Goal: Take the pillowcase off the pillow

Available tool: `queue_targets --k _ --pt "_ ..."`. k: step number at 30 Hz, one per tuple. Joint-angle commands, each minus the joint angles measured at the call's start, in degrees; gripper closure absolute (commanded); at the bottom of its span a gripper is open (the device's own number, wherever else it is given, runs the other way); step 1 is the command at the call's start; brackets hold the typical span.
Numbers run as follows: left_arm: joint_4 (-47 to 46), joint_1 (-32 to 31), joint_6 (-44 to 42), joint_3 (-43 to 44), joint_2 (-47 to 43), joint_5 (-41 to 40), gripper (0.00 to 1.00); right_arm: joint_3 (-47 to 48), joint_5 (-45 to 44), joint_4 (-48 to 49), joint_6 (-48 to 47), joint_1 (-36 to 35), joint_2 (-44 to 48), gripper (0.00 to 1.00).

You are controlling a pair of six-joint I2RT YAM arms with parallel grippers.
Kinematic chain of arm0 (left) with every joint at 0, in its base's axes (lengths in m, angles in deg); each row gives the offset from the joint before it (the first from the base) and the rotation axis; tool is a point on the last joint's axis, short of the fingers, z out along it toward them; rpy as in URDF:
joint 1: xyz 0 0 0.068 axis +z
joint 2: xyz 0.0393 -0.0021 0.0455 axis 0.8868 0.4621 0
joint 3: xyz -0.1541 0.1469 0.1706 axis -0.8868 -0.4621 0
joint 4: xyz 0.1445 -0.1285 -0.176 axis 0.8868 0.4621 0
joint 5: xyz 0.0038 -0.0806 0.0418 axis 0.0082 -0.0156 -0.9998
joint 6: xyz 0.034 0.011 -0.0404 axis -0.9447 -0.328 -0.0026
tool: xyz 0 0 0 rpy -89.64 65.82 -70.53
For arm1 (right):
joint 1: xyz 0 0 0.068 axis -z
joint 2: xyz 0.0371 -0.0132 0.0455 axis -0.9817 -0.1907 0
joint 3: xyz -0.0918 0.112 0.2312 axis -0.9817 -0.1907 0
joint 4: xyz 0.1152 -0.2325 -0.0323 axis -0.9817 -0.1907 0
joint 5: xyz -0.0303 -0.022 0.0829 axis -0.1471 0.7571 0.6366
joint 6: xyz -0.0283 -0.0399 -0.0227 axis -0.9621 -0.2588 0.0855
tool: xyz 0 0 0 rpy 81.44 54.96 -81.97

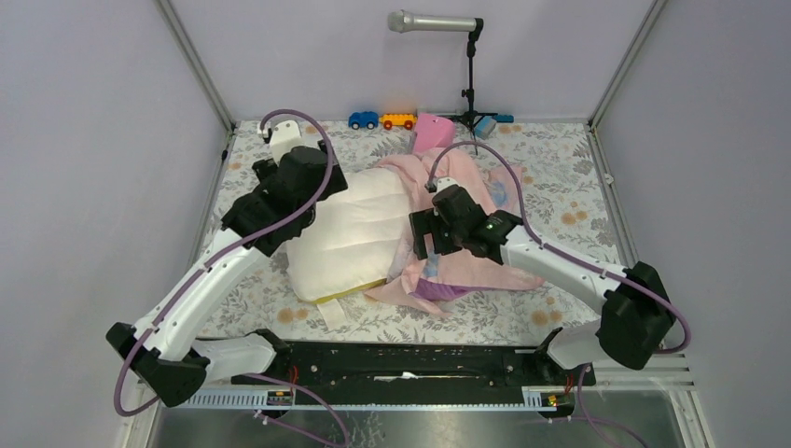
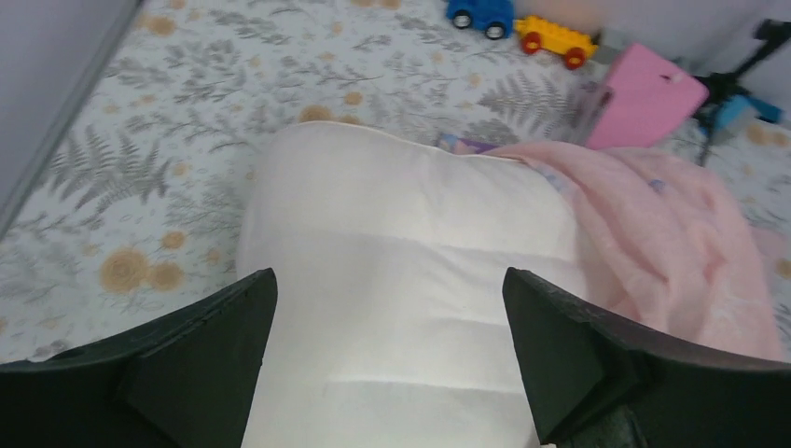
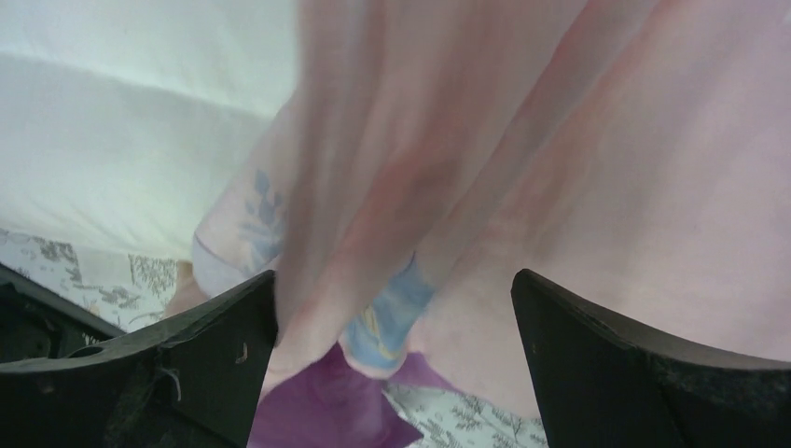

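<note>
the pillow [image 1: 350,229] lies across the middle of the floral tabletop [image 1: 560,201], most of its white quilted body bare, with the yellow band showing at its near edge. the pillowcase [image 1: 485,271] is bunched, pale pink side out, over the pillow's right end and spills onto the tabletop to the right. a scrap of the purple print peeks out low in the right wrist view. whether that end of the pillow sits inside the case cannot be told.

the left gripper [image 2: 387,280] hovers over the pillow's left part with its fingers spread wide, holding nothing. the right gripper [image 3: 392,280] is also spread, with folds of pink fabric hanging between its fingers but not pinched.

the main risk, as i judge it, is a pull to the right while the pillow is unpinned: it would simply slide along inside the case. a shallow bite by the right gripper could catch one loose fold and slip off, or nip the pillow's corner together with the fabric. a wide sweep could also drag cloth into the pink wedge [image 1: 432,131] at the far edge.
</note>
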Motion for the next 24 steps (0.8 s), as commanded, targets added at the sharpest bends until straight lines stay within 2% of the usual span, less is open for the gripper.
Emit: queue_targets --k 1,3,5,11,14,16,17,18,20,21,22,24 --pt "-13.7 -0.3 -7.8 -4.1 -3.9 16.1 0.01 -3.0 1.7 0.3 3.6 -1.2 5.4 0.0" --pt "-16.1 -0.9 -7.5 -6.4 -3.8 25.4 0.02 -4.0 2.3 0.9 4.3 -1.5 5.8 0.0" --pt "-18.4 -1.9 -7.7 -10.1 -4.0 29.4 0.01 -5.1 3.1 2.1 5.4 -1.8 6.3 0.0" --pt "-19.6 -3.0 -1.9 -18.3 -1.9 34.2 0.01 -8.1 8.3 8.7 8.6 -2.3 5.5 0.0" --pt "-22.2 -5.5 1.6 -23.1 -0.9 36.4 0.01 -9.5 9.6 10.6 8.8 -2.3 3.5 0.02" --pt "-22.7 -6.8 2.7 -25.0 -0.4 36.2 0.01 -11.2 7.4 11.5 9.1 -2.3 3.6 0.15" --pt "-23.1 -7.1 2.7 -25.9 -0.5 36.3 0.01 -12.2 5.6 11.9 9.2 -2.3 4.2 0.27" --pt "-23.8 -7.1 2.2 -26.7 -0.6 36.9 0.01 -13.1 1.9 12.0 9.2 -2.3 4.9 0.4" --pt "-26.8 -7.2 -1.2 -29.2 -1.0 39.3 0.01 -14.5 -3.3 11.9 9.2 -1.9 6.6 0.75" --pt "-29.1 -7.3 -3.7 -30.5 -1.2 40.7 0.01 -14.9 -5.6 11.4 9.4 -1.5 7.5 0.88" --pt "-30.2 -7.5 -5.0 -31.4 -1.3 41.3 0.01 -14.9 -7.1 10.4 9.3 -0.6 8.3 0.97" --pt "-31.1 -9.1 -7.3 -31.8 -1.0 40.2 0.01 -15.2 -8.8 9.3 8.6 0.9 10.7 1.0"
